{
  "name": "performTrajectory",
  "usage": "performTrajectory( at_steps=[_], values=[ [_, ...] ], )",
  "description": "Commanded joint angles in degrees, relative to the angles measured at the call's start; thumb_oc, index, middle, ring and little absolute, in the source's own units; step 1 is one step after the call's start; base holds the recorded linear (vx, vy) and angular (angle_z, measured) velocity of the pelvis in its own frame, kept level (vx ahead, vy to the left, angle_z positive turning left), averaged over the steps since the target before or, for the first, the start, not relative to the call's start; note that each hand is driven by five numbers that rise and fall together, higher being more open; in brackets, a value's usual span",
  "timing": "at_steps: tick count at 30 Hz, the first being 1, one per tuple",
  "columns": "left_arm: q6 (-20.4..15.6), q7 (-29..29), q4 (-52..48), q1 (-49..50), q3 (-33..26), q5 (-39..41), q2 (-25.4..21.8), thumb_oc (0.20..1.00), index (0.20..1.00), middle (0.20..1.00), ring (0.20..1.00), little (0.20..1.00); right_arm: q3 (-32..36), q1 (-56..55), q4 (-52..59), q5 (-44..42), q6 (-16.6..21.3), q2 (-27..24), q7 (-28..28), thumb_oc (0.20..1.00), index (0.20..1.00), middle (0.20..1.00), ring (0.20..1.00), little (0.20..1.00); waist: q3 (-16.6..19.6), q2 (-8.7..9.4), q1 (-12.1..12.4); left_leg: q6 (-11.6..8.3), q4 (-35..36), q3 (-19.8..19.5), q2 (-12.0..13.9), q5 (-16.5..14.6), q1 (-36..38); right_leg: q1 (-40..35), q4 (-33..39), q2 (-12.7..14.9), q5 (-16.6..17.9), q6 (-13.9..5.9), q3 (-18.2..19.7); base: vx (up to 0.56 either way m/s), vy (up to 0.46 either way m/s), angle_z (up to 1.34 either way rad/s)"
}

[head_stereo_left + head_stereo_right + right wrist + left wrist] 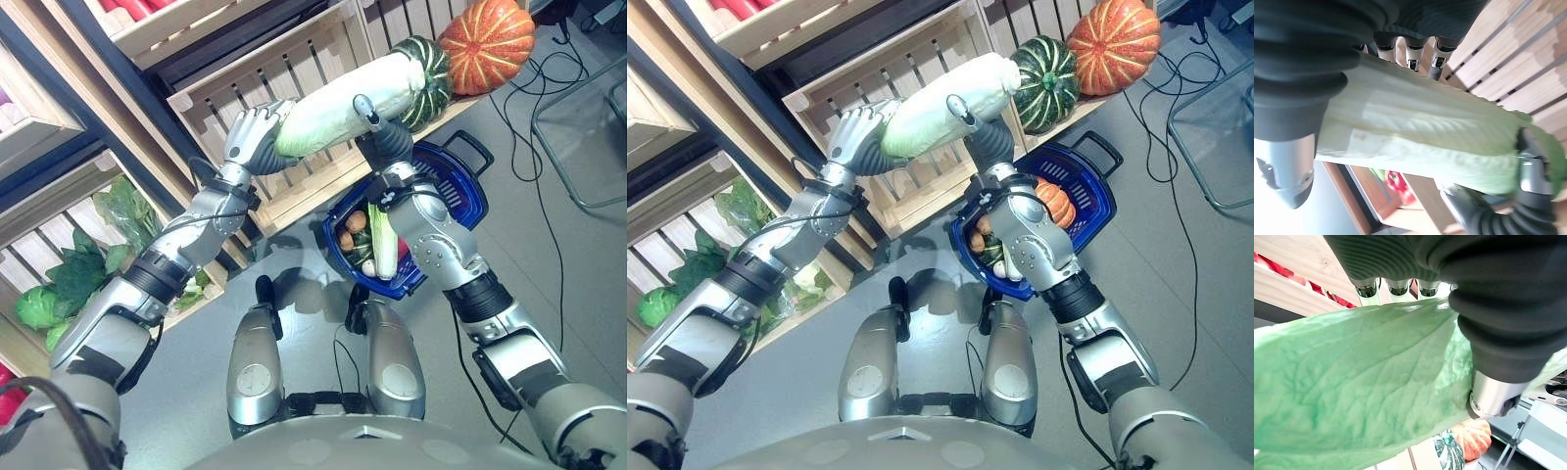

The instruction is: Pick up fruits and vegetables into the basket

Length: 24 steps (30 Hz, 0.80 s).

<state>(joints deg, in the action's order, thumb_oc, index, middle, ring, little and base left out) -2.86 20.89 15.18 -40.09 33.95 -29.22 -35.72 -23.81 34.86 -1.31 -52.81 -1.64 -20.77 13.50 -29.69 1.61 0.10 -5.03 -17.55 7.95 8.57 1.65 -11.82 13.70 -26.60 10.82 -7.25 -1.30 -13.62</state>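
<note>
The napa cabbage [343,103] is being held up in the air w/ the left hand, the open right hand round it, lying tilted, leafy green end toward the left hand [253,137] and pale ribbed stalk end up toward the right hand [384,137]. It's hanging in front of the slatted wooden crate [294,69], above the blue basket [460,191], not inside it.

Left hand is wrapping its fingers round the green leaf end; in its wrist view the leaf [1361,391] is pressing right up against the palm, fingers [1367,288] curling over the far edge. Right hand is open round the white stalk part; its wrist view is showing fingers [1413,56] reaching over the cabbage [1425,132] and the thumb [1288,176] sitting on the near side. The left hand's fingers [1535,176] are also showing there, clamping the far end.

The basket is sitting on the grey floor just below the right forearm, handle [472,149] folded back toward the far side. Inside it: a small orange pumpkin [1055,201], a pale green-white veg [385,247] lying lengthwise, a couple of brownish round items [355,221] – can't tell exactly what.

Behind the cabbage, on the crate ledge, a dark green striped squash [1046,83] is standing just beside a big orange pumpkin [1114,32], touching or nearly so. Over on the robot's left, leafy greens [88,264] and a round green cabbage head [37,306] are filling a lower crate.
</note>
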Motion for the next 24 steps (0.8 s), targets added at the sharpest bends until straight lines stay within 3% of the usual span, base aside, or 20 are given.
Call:
performTrajectory(
  at_steps=[1, 4, 5, 6, 11, 13, 14, 19, 24],
  values=[
    [-2.9, -1.61, -7.32, -0.9, 5.11, -6.13, 1.63, 0.2, 0.2, 0.2, 0.2, 0.2, -5.16, 4.54, 5.02, 0.83, 1.09, 3.39, -3.82, 1.0, 1.0, 1.0, 1.0, 1.0, 6.51, 1.05, 0.1, 1.65, -3.85, 2.85, -1.65, -8.61, 1.31, -3.64, 8.27, 1.2, 2.94, -4.0, 1.0, 0.0, 0.0, 0.0],
    [-2.89, -2.45, -8.41, -0.99, 5.78, -8.54, 1.26, 0.2, 0.2, 0.2, 0.2, 0.2, -4.53, 4.99, 4.36, -0.97, 3.67, 3.26, -2.71, 1.0, 1.0, 1.0, 1.0, 1.0, 6.63, 1.07, 0.25, 1.6, -3.32, 2.83, -1.63, -8.53, 1.62, -4.05, 8.84, 1.23, 3.06, -4.19, 0.74, 0.0, 0.0, 0.0],
    [-3.13, -2.63, -8.75, -0.88, 6.03, -9.56, 1.32, 0.2, 0.2, 0.2, 0.2, 0.2, -4.23, 5.05, 4.06, -1.01, 4.54, 3.29, -3.26, 0.57, 0.57, 0.57, 0.57, 0.57, 6.62, 1.03, 0.3, 1.59, -3.16, 2.8, -1.63, -8.5, 1.66, -4.21, 9.09, 1.27, 3.11, -4.27, 0.69, -0.03, -0.008, 0.06],
    [-3.33, -3.0, -9.03, -0.84, 6.24, -10.31, 1.32, 0.2, 0.2, 0.2, 0.2, 0.2, -3.97, 5.14, 4.02, -1.12, 5.54, 3.39, -3.52, 0.2, 0.2, 0.2, 0.2, 0.2, 6.58, 0.95, 0.34, 1.56, -3.01, 2.76, -1.62, -8.47, 1.72, -4.29, 9.21, 1.31, 3.16, -4.32, 0.59, -0.03, -0.006, 0.08],
    [-2.52, -4.86, -9.3, -1.27, 8.06, -12.03, 1.26, 0.2, 0.2, 0.2, 0.2, 0.2, -2.57, 6.71, 3.16, 6.39, 11.05, 3.25, 0.48, 0.2, 0.2, 0.2, 0.2, 0.2, 6.24, 0.35, 0.18, 1.27, -2.84, 2.89, -1.47, -8.28, 1.52, -4.02, 9.28, 1.58, 3.35, -4.52, 0.27, -0.04, 0.008, 0.07],
    [-1.31, -5.55, -8.0, -0.98, 8.76, -8.55, 1.32, 0.931, 0.931, 0.931, 0.931, 0.931, -1.75, 7.41, 3.48, 9.99, 12.83, 2.38, 2.36, 0.2, 0.2, 0.2, 0.2, 0.2, 5.94, 0.1, -0.15, 1.22, -2.69, 3.04, -1.36, -8.19, 1.34, -3.56, 9.17, 1.64, 3.39, -4.61, 0.31, -0.07, 0.021, 0.02],
    [-0.46, -5.94, -7.18, -0.32, 8.83, -5.52, 1.61, 1.0, 1.0, 1.0, 1.0, 1.0, -1.25, 7.56, 3.81, 11.78, 13.68, 1.93, 3.36, 0.2, 0.2, 0.2, 0.2, 0.2, 5.69, -0.08, -0.32, 1.18, -2.67, 3.14, -1.31, -8.09, 1.14, -3.25, 9.08, 1.65, 3.43, -4.62, 0.39, -0.1, 0.024, -0.02],
    [1.88, -4.48, -3.45, 3.72, 8.0, 7.58, 3.5, 1.0, 1.0, 1.0, 1.0, 1.0, 2.69, 7.51, 6.62, 23.55, 16.24, -0.9, 8.71, 0.2, 0.2, 0.2, 0.2, 0.2, 3.53, -0.79, -1.46, 1.26, -3.31, 3.2, -1.14, -7.78, -0.94, -0.1, 7.23, 1.3, 3.22, -4.62, 1.13, -0.12, 0.013, -0.04],
    [0.84, -1.01, -3.72, 10.25, 2.83, 17.84, 3.19, 1.0, 1.0, 1.0, 1.0, 1.0, 9.9, 3.47, 11.14, 27.22, 18.4, -6.73, 12.65, 0.2, 0.2, 0.2, 0.2, 0.2, 1.22, -1.45, -2.63, 1.39, -4.11, 3.45, -1.08, -8.01, -3.3, 2.96, 5.39, 0.87, 2.47, -4.44, 1.48, -0.12, -0.002, -0.08]
  ],
)
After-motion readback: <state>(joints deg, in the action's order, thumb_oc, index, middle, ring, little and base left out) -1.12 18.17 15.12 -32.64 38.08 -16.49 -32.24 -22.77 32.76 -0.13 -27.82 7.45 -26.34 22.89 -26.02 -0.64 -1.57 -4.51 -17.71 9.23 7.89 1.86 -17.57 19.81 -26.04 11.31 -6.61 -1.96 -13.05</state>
